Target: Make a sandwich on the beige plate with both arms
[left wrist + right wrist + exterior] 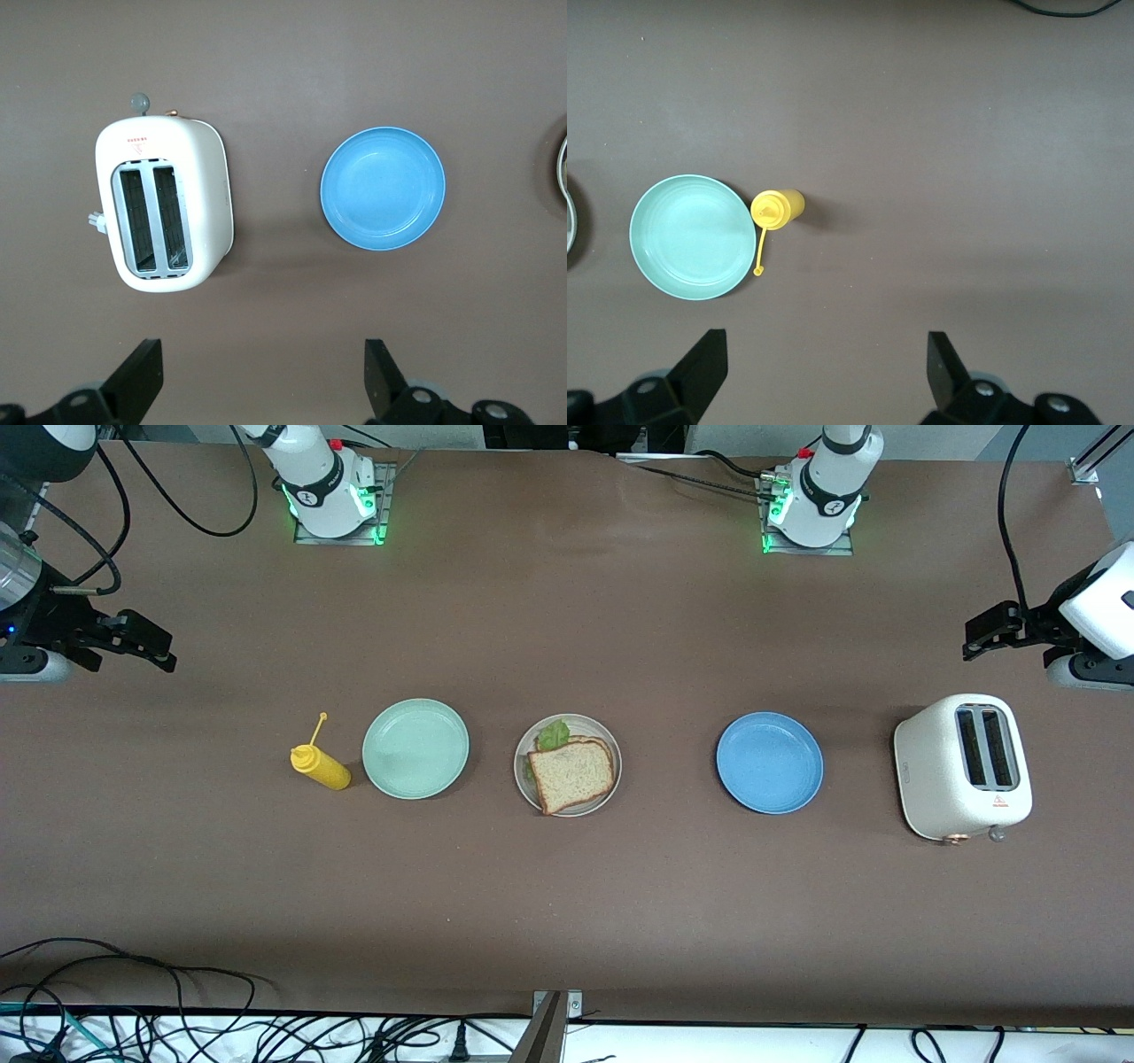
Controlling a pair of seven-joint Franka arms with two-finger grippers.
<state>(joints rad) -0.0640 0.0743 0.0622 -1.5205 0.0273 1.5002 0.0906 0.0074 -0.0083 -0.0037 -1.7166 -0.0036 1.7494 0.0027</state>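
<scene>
The tan-bread sandwich with green lettuce [571,769] lies on the round beige plate [523,781] mid-counter [567,921]. The white toaster [961,766], at the plate's three o'clock, bears an unreadable red label. Left end effector [264,376] and right end effector [826,372] hover wide open, empty.

Sandwich [571,772] on plate [524,751] between plates

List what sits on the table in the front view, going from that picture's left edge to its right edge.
Yellow bottle → mint plate → beige plate with the sandwich on it → blue plate → toaster.
</scene>
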